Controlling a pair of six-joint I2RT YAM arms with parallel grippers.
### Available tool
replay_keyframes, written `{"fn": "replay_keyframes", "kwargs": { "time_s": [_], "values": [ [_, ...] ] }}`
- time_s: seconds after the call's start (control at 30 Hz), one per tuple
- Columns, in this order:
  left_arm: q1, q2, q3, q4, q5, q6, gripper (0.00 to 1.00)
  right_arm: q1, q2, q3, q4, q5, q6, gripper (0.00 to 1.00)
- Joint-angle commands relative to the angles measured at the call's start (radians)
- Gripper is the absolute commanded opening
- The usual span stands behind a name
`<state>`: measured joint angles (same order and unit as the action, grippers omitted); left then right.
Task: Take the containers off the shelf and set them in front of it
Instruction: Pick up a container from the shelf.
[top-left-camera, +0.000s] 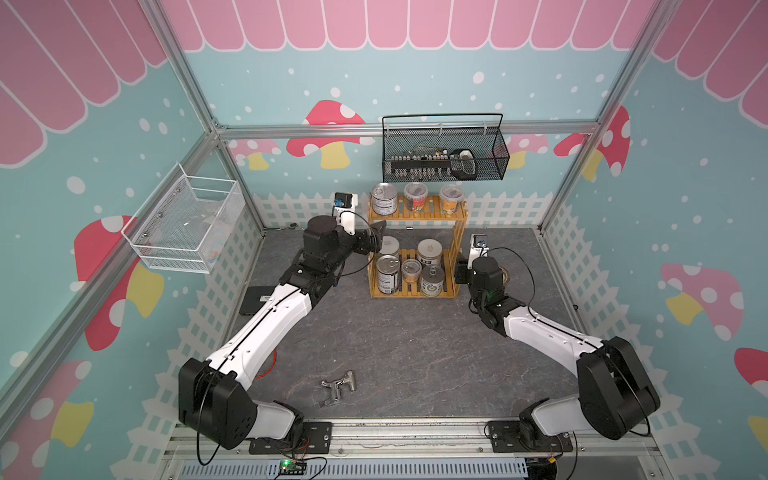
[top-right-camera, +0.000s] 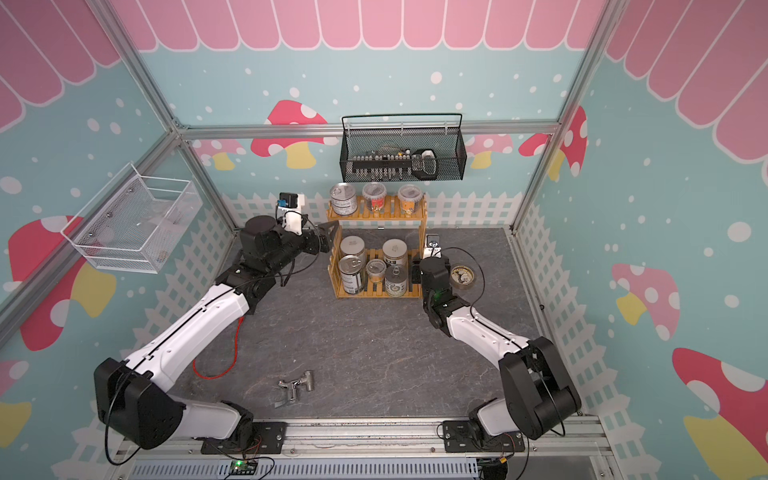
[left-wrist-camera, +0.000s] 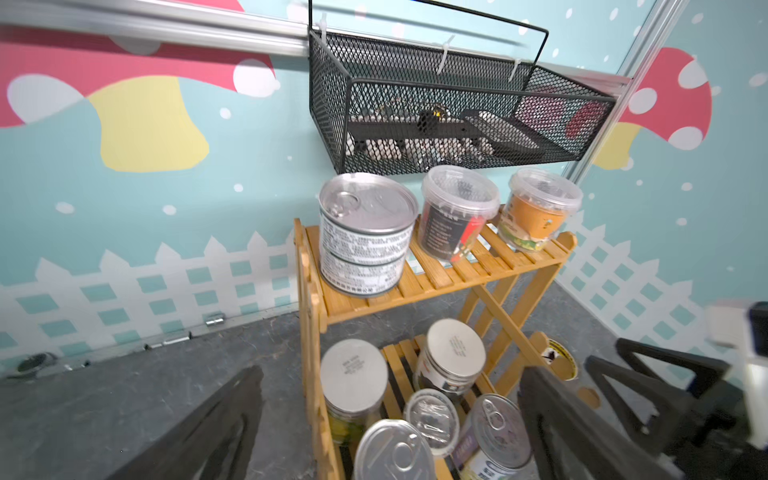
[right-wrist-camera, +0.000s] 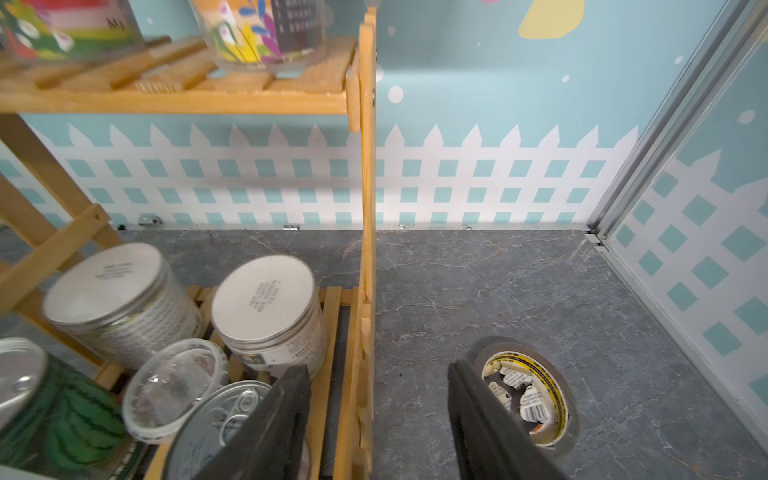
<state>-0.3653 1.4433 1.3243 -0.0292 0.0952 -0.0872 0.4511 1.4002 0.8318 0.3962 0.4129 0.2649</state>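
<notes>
8 containers (top-left-camera: 384, 199) on the shelf (top-left-camera: 415, 294); left fingers (left-wrist-camera: 224, 415) spread by its side edge, right fingers (right-wrist-camera: 486, 424) spread astride its end frame.

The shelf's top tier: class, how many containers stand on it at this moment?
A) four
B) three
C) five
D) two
B: in both top views the upper tier of the shelf carries exactly three containers in a row: a tin can, a dark-labelled clear jar and an orange-labelled clear jar.
</notes>
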Motion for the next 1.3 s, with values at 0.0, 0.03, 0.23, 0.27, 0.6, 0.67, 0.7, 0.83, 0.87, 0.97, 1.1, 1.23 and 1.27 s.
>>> {"fn": "replay_keyframes", "kwargs": {
  "time_s": [0.0, 0.03, 0.23, 0.27, 0.6, 0.67, 0.7, 0.83, 0.87, 0.97, 1.1, 1.23, 1.27],
  "values": [
    [0.032, 0.076, 0.111, -0.096, 0.073, 0.119, 0.99, -0.016, -0.077, -0.001, -0.064, -0.168, -0.059, 0.69],
    [0.038, 0.096, 0.138, -0.103, 0.085, 0.130, 0.99, -0.023, -0.092, 0.004, -0.086, -0.213, -0.070, 0.72],
    [0.059, 0.238, 0.306, -0.151, 0.143, 0.183, 0.99, -0.040, -0.191, 0.023, -0.166, -0.471, -0.142, 0.83],
    [0.061, 0.259, 0.326, -0.155, 0.146, 0.186, 0.99, -0.040, -0.211, 0.021, -0.167, -0.511, -0.152, 0.87],
    [0.071, 0.449, 0.542, -0.214, 0.196, 0.193, 0.99, -0.083, -0.307, 0.081, -0.249, -0.593, -0.204, 0.98],
    [0.071, 0.471, 0.568, -0.223, 0.199, 0.192, 0.99, -0.094, -0.317, 0.083, -0.252, -0.591, -0.206, 0.99],
    [0.072, 0.481, 0.578, -0.225, 0.199, 0.191, 0.99, -0.101, -0.324, 0.083, -0.253, -0.593, -0.205, 0.99],
    [0.069, 0.509, 0.610, -0.227, 0.218, 0.191, 0.99, -0.124, -0.334, 0.082, -0.253, -0.605, -0.206, 0.99],
    [0.070, 0.517, 0.619, -0.227, 0.214, 0.192, 0.99, -0.126, -0.334, 0.081, -0.253, -0.608, -0.206, 0.99],
    [0.069, 0.542, 0.650, -0.234, 0.217, 0.198, 0.99, -0.132, -0.333, 0.082, -0.252, -0.613, -0.204, 0.99],
    [0.071, 0.564, 0.674, -0.237, 0.229, 0.199, 0.99, -0.139, -0.332, 0.077, -0.251, -0.618, -0.201, 0.98],
    [0.069, 0.572, 0.682, -0.245, 0.226, 0.207, 0.91, -0.143, -0.333, 0.075, -0.251, -0.614, -0.200, 0.99],
    [0.069, 0.570, 0.681, -0.245, 0.225, 0.209, 0.87, -0.144, -0.333, 0.075, -0.251, -0.614, -0.200, 0.99]
  ]
}}
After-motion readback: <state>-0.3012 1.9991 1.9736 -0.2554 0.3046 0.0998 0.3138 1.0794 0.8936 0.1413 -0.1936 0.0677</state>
